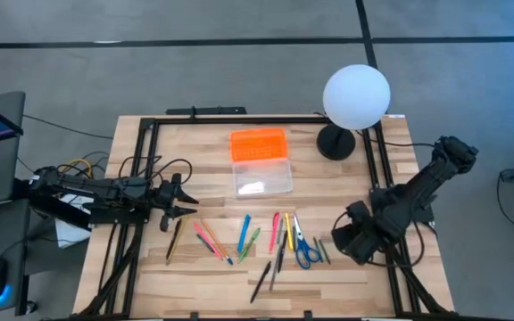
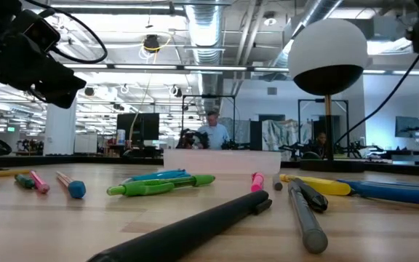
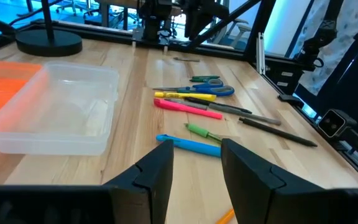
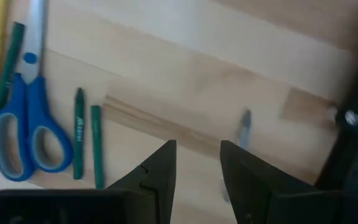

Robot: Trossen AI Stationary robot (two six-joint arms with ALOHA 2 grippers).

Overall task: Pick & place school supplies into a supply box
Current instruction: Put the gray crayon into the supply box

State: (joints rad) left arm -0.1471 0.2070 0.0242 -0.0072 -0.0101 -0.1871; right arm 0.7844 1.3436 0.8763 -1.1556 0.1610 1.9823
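Nothing was packed yet: the box (image 1: pixel 262 176) sat empty, with every pen (image 1: pixel 244 233) and the scissors (image 1: pixel 302 245) loose in front of it. Both grippers, left (image 1: pixel 188 201) and right (image 1: pixel 339 242), hung clear of the box, jaws open on nothing.

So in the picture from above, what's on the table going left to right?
Left hand → black pencil → pink pens → blue pen → blue scissors → right hand. Behind them, the supply box, then the white globe lamp.

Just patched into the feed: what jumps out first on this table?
The white globe lamp at the table's far right corner grabs the eye, then the clear supply box mid-table, its orange lid open behind it. Nearer the front edge, pens and blue-handled scissors lie scattered; the left claw and right claw flank them, empty.
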